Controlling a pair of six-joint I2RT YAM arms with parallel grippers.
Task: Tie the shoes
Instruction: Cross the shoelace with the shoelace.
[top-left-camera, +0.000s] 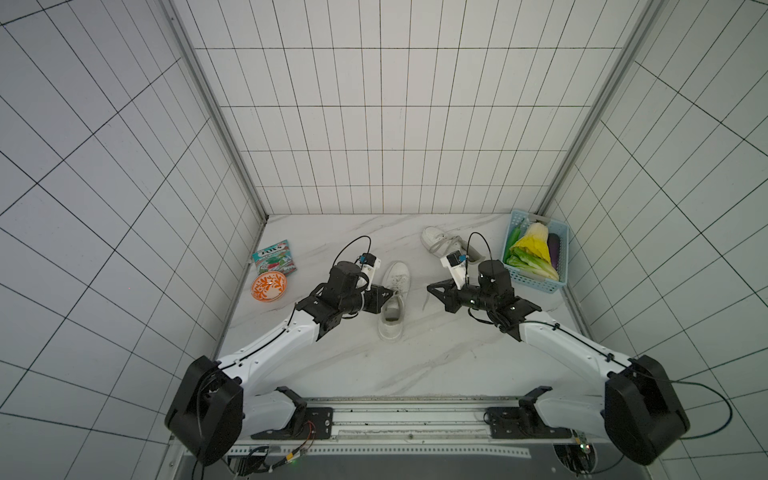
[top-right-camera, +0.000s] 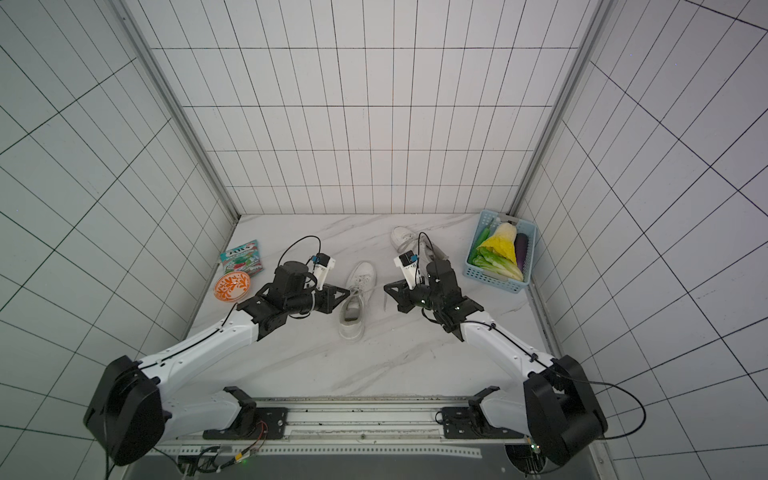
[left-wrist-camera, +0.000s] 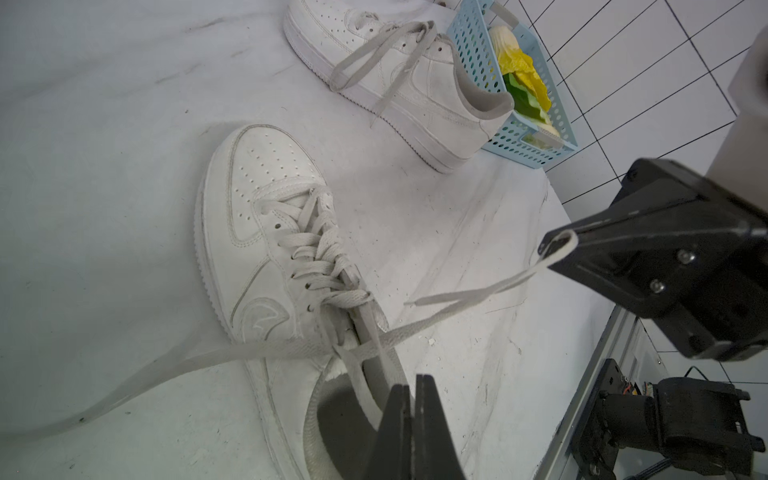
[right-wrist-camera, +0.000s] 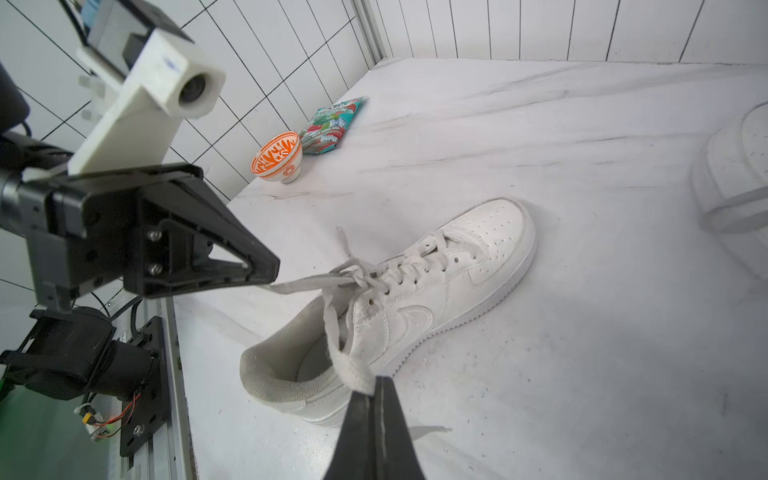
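Note:
One of the shoes, a white sneaker, lies mid-table with its toe pointing away. My left gripper sits at its left, over the collar, shut on one lace end. My right gripper hovers to the sneaker's right, shut on the other lace end, which is folded into a loop. Both laces run up from the top eyelets and cross there. The second sneaker lies at the back right, laces loose.
A blue basket of vegetables stands at the back right, close behind the right arm. An orange patterned bowl and a snack packet lie at the left wall. Tiled walls close in three sides.

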